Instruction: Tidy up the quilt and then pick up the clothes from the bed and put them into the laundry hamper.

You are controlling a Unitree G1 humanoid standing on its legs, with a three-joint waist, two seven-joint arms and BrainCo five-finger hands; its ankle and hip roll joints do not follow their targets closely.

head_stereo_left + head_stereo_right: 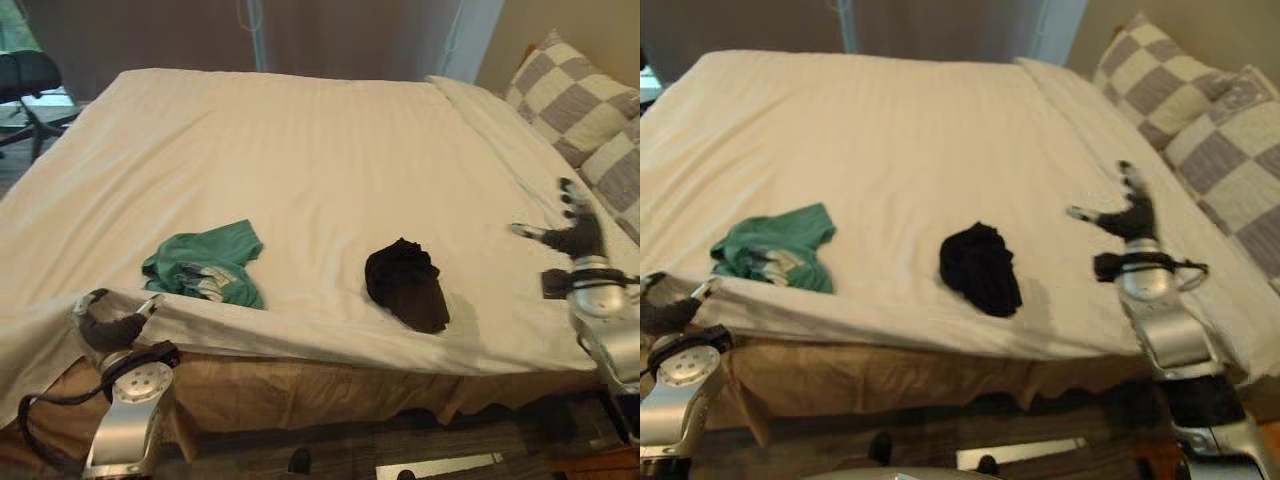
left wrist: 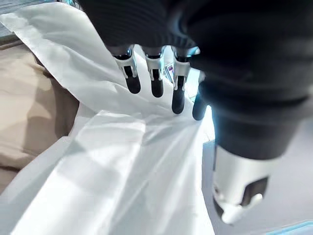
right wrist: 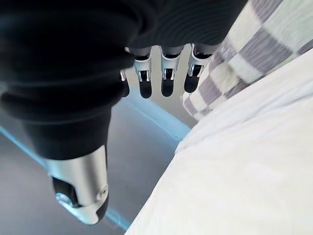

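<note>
Left hand (image 1: 112,325) is open at the quilt (image 1: 300,150) edge at the bed's near corner (fingers partly hidden). Right hand (image 1: 1127,218) hovers spread, empty. Green garment (image 1: 205,264) lies just beyond the left hand; black garment (image 1: 406,284) lies between both hands.

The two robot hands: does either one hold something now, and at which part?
The left hand is open at the white quilt's near edge, holding nothing. The right hand is open above the bed, holding nothing.
</note>
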